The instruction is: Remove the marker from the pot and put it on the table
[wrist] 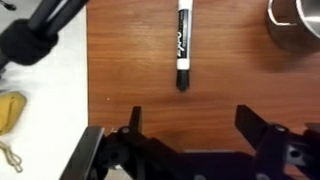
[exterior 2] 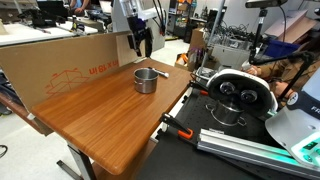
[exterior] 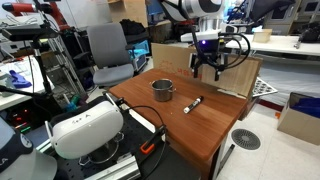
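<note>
The marker [exterior: 194, 104] lies flat on the reddish-brown table [exterior: 215, 125], outside the pot [exterior: 163, 90] and a little to its side. In the wrist view the marker [wrist: 183, 45] has a whitish body and a dark tip that points toward my jaws. The pot's rim [wrist: 298, 25] shows at the top right corner. My gripper [wrist: 190, 120] is open and empty. It hovers above the table just short of the marker's tip. In both exterior views the gripper [exterior: 207, 68] [exterior 2: 140, 42] hangs above the table's far part, beyond the pot [exterior 2: 146, 80].
A cardboard box [exterior: 175, 52] [exterior 2: 70, 60] stands along the table's back side. A grey chair [exterior: 108, 50] is beyond it. A white headset-like device [exterior: 85, 128] [exterior 2: 240, 92] and cables sit by the table's near end. The table edge [wrist: 88, 80] lies close on the wrist view's left.
</note>
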